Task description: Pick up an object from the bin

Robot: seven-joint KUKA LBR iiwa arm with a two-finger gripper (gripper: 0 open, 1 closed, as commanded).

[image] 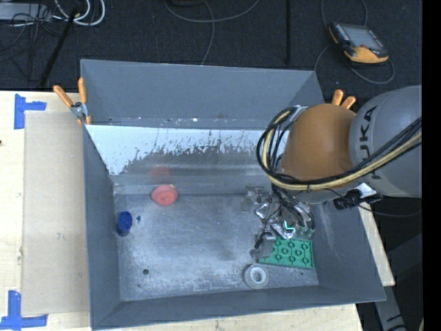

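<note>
Camera view, from the left: in the grey bin (207, 95) I see a small blue thing (124, 223), a pink round cap (164, 195), and a pale ring (256, 275) by the front wall. Just behind the ring lies a green flat plate with holes (295, 254), its long axis about left to right. The claw (275, 229) is over the plate's upper left edge and the cables partly hide it. Released or clenched, I cannot tell. The bin floor is scratched and speckled.
</note>
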